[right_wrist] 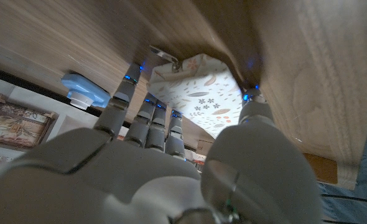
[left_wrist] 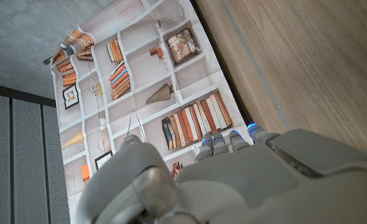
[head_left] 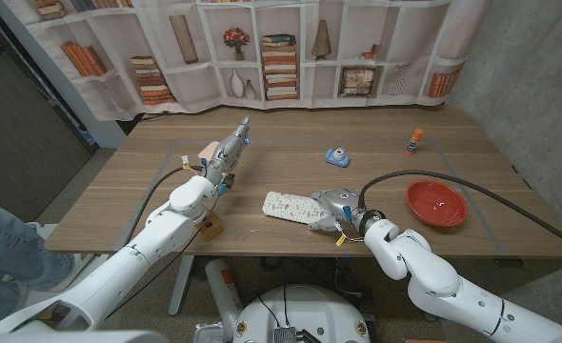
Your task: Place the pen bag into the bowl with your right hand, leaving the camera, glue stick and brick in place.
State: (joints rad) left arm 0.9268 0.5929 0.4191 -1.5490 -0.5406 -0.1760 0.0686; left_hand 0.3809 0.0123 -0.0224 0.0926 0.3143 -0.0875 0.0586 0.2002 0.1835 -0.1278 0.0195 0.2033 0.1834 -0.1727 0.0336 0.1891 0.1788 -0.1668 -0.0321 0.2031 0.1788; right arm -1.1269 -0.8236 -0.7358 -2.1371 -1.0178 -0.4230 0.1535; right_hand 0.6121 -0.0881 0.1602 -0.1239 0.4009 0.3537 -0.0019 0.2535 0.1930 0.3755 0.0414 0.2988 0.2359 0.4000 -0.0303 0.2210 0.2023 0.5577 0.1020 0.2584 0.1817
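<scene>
On the wooden table (head_left: 291, 133) the pen bag (head_left: 291, 207) (white cloth with a small leaf-and-flower print) lies just front of centre, its right end under the right hand (head_left: 340, 214). In the right wrist view the fingers (right_wrist: 122, 99) and thumb sit on either side of the bag's end, closing on it; it still rests on the table. The red bowl (head_left: 436, 203) stands at three o'clock from the bag, apart from it. The small blue camera (head_left: 336, 156) sits at one o'clock, the glue stick (head_left: 413, 141) farther back right. The left hand (head_left: 226, 154) is at ten o'clock, fingers straight and together, holding nothing; a tan brick (head_left: 210, 151) lies just beside it. No writing is readable.
</scene>
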